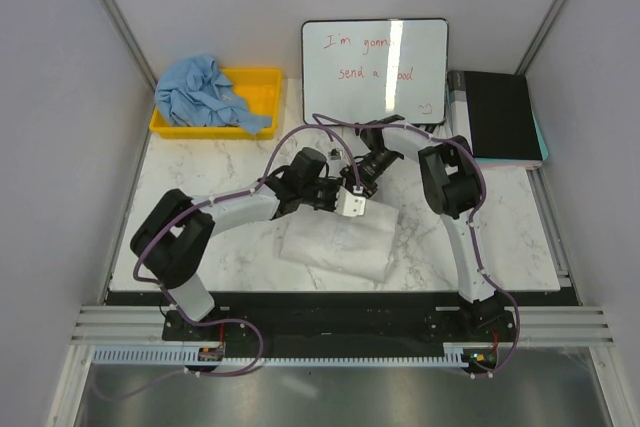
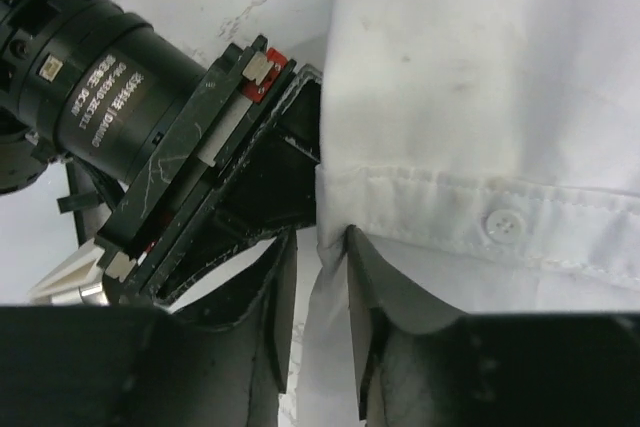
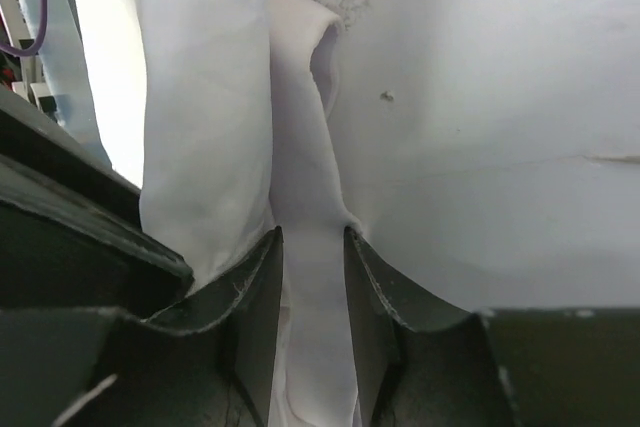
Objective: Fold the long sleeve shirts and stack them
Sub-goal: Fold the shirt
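The white long sleeve shirt [image 1: 340, 244] lies folded into a rough rectangle at the table's middle. Both grippers meet over its far edge. My left gripper [image 1: 346, 203] is slightly open and opening at the buttoned hem [image 2: 322, 237]; the shirt [image 2: 480, 77] spreads out to the right of it. My right gripper [image 1: 364, 185] is partly open and opening at a fold of the same shirt [image 3: 205, 97], with cloth filling the gap between its fingers [image 3: 312, 237]. The blue long sleeve shirt [image 1: 205, 94] lies crumpled in the yellow bin [image 1: 262, 87] at the back left.
A whiteboard [image 1: 375, 72] with red writing lies at the back centre. A black notebook [image 1: 498, 117] lies at the back right. The right arm's wrist [image 2: 110, 107] sits close to my left fingers. Grey walls stand on both sides.
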You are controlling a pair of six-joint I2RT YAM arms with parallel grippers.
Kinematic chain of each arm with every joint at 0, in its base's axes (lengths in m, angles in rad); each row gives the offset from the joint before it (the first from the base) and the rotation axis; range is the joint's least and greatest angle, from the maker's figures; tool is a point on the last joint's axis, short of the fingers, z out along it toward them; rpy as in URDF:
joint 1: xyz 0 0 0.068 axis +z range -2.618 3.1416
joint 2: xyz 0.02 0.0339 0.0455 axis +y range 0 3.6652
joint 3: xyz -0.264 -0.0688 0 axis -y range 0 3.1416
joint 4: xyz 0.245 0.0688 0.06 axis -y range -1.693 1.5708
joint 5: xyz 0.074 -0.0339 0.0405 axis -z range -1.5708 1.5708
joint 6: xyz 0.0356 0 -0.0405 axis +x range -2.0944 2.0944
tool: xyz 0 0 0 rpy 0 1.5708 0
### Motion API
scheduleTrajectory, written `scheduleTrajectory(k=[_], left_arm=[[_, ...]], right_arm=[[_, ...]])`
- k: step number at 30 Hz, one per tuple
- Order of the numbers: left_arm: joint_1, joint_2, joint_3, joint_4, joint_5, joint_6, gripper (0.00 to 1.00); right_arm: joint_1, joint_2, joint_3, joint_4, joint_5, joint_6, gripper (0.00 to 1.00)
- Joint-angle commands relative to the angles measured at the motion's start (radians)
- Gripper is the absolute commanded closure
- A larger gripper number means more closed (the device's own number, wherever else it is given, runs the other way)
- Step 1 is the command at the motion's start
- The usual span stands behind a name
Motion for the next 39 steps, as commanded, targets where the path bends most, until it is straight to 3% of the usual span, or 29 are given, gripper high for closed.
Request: scheduleTrajectory(k=[1, 4, 8, 13, 17, 22, 29, 37, 39], left_arm=[[0.007, -0.059, 0.050, 0.027, -0.072, -0.069, 0.62], [0.030, -0.128, 0.087, -0.105, -0.050, -0.143, 0.54], [0.115, -0.179, 0.160, -0.318, 0.079, -0.255, 0.44], [0.254, -0.118, 0.258, -0.554, 0.238, -0.366, 0.37], [0.334, 0.013, 0.366, -0.696, 0.368, -0.367, 0.31], [0.351, 0.135, 0.487, -0.769, 0.379, -0.366, 0.26], [0.348, 0.289, 0.576, -0.817, 0.370, -0.347, 0.25], [0.346, 0.386, 0.614, -0.838, 0.352, -0.350, 0.27], [0.348, 0.393, 0.614, -0.840, 0.350, -0.356, 0.31]], right_arm=[[-0.016, 0.015, 0.053, -0.004, 0.097, -0.071, 0.59], [-0.031, -0.012, 0.108, -0.027, 0.116, -0.069, 0.54], [-0.072, -0.069, 0.204, -0.062, 0.151, -0.052, 0.47], [-0.164, -0.131, 0.228, -0.118, 0.182, -0.081, 0.36], [-0.230, -0.196, 0.118, -0.240, 0.168, -0.152, 0.30], [-0.241, -0.313, -0.084, -0.254, 0.137, -0.199, 0.15], [-0.241, -0.300, -0.223, -0.127, 0.162, -0.138, 0.18], [-0.240, -0.263, -0.235, -0.171, 0.140, -0.179, 0.27], [-0.240, -0.259, -0.229, -0.181, 0.142, -0.199, 0.32]])
